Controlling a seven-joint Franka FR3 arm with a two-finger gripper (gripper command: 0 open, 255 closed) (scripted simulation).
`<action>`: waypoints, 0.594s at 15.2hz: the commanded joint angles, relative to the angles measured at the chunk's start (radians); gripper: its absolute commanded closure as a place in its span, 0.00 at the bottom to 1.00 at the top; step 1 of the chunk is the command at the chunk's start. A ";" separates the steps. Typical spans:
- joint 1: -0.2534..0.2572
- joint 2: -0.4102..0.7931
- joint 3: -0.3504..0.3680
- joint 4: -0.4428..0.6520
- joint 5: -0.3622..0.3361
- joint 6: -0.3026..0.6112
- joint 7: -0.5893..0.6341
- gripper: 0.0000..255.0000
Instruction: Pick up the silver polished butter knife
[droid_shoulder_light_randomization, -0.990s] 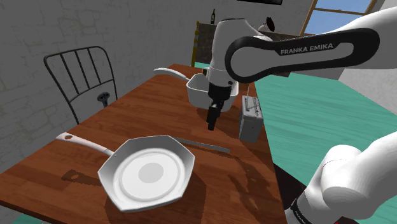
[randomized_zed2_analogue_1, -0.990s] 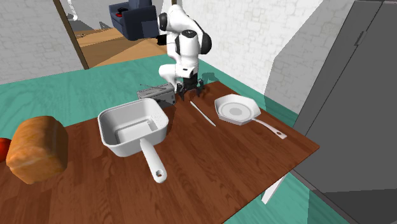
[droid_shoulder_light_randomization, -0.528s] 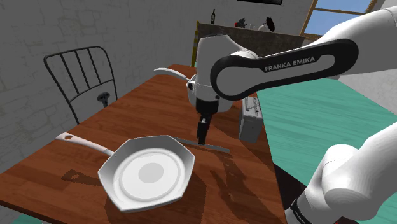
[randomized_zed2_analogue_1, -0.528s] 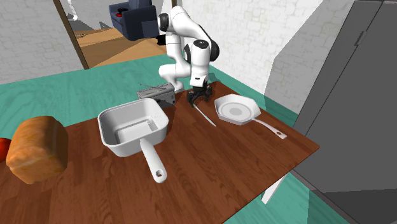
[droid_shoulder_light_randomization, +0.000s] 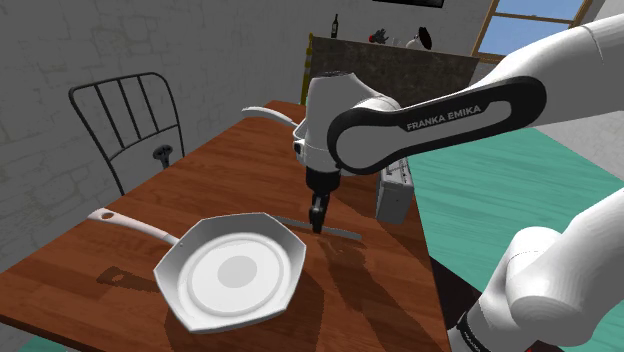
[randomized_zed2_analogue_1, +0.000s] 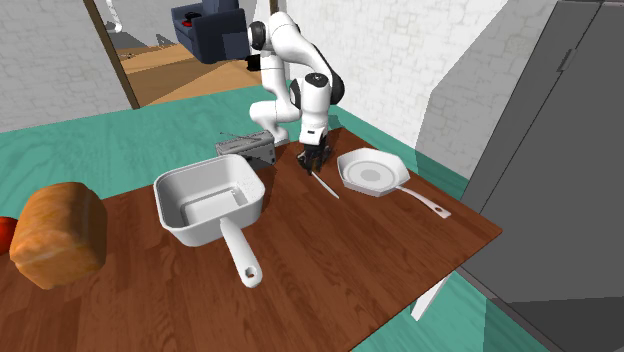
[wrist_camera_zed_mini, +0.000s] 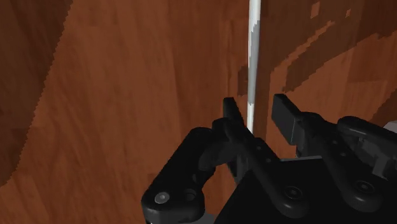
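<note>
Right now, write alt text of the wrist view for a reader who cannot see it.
The open black gripper straddles a thin pale butter knife lying flat on a reddish-brown wooden table. The knife runs straight away from the gripper, and dark shadows cross the wood.

Home kitchen/dining corner, sim render. Evidence:
- Wooden desk (droid_shoulder_light_randomization: 230, 165) loaded with kitchenware: white frying pan (droid_shoulder_light_randomization: 235, 272), square white saucepan (randomized_zed2_analogue_1: 207, 200), portable radio, butter knife (droid_shoulder_light_randomization: 340, 233).
- Loaf of bread (randomized_zed2_analogue_1: 58, 235) at the second exterior view's lower left, with something red (randomized_zed2_analogue_1: 5, 232) cut off by the frame edge beside it.
- Black wire chair (droid_shoulder_light_randomization: 125, 120) at the desk's edge, left in the shoulder view.
- White-painted brick walls (droid_shoulder_light_randomization: 200, 40), teal floor (droid_shoulder_light_randomization: 520, 190), window (droid_shoulder_light_randomization: 535, 20) upper right in the shoulder view.
- Bottle (droid_shoulder_light_randomization: 335, 20) on a dark unit (droid_shoulder_light_randomization: 450, 58) at the back.
- Tall grey slab (randomized_zed2_analogue_1: 560, 170) on the second exterior view's right. Possibly a fridge, can't tell.
</note>
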 joint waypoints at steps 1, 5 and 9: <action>0.000 0.001 0.000 0.000 0.000 0.001 0.000 1.00; 0.000 0.001 0.000 0.000 0.000 0.001 0.000 1.00; 0.000 -0.006 -0.002 0.008 0.000 -0.013 -0.002 1.00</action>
